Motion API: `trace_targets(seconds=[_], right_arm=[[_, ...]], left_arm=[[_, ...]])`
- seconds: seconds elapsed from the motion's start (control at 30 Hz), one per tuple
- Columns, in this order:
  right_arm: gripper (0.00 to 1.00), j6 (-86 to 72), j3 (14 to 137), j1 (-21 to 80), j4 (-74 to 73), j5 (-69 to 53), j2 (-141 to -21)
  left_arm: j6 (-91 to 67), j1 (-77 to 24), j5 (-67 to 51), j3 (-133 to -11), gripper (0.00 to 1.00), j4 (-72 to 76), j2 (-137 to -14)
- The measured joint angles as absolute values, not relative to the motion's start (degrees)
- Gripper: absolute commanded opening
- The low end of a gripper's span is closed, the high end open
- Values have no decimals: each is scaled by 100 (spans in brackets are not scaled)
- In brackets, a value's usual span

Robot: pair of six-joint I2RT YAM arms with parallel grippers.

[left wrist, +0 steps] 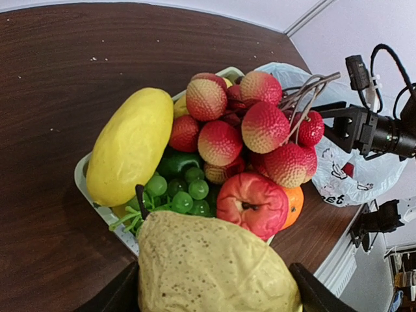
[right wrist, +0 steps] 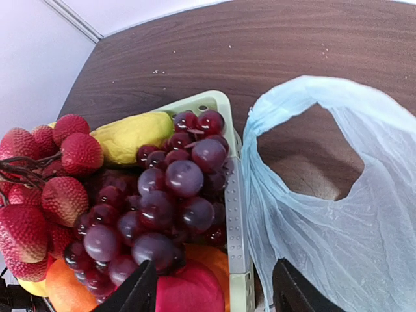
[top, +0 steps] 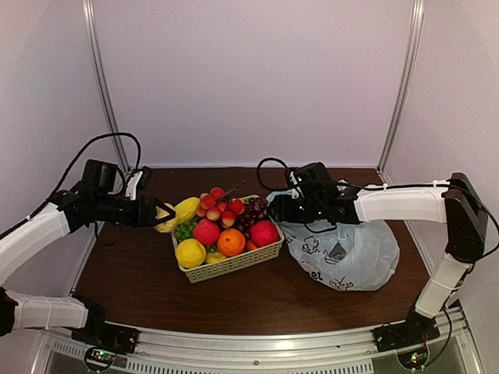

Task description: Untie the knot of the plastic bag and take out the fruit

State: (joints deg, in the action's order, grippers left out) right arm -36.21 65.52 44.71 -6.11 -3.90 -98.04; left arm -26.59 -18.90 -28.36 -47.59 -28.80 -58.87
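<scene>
My left gripper (top: 162, 216) (left wrist: 214, 299) is shut on a lumpy yellow fruit (left wrist: 214, 266) with a dark stem, held just off the left end of the pale green basket (top: 234, 266). The basket is heaped with fruit, including a large smooth yellow one (left wrist: 130, 146) (top: 187, 209). My right gripper (top: 274, 209) (right wrist: 218, 292) hangs open and empty above the basket's right rim (right wrist: 234, 214), over purple grapes (right wrist: 169, 195). The pale blue plastic bag (top: 351, 253) (right wrist: 325, 227) lies slumped against that rim, one handle loop gaping. The knot is out of view.
A bunch of red lychee-like fruit (left wrist: 260, 123), a red apple (left wrist: 252, 203), green grapes (left wrist: 182, 188) and an orange (top: 231, 242) fill the basket. The brown table (top: 257, 300) is boxed in by white walls at the back and sides.
</scene>
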Motion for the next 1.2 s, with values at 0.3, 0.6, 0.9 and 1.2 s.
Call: trace_targets(seconds=[0.3, 0.6, 0.9, 1.2], right_arm=[[76, -3485, 6549, 4464, -537, -357, -9662], [78, -3422, 6508, 4464, -541, -301, -9413], [78, -3402, 6407, 4464, -543, -285, -9277], [78, -3378, 6370, 4462, -537, -287, -9277]], left_arm=[[-2174, -2342, -2856, -4871, 63, -2399, -6589], [-1835, -2471, -2674, -5166, 64, -2231, -7334], [-1739, -2475, -2543, -5221, 72, -2003, -7612], [-1723, -2486, -2558, -5229, 80, -1837, -7723]])
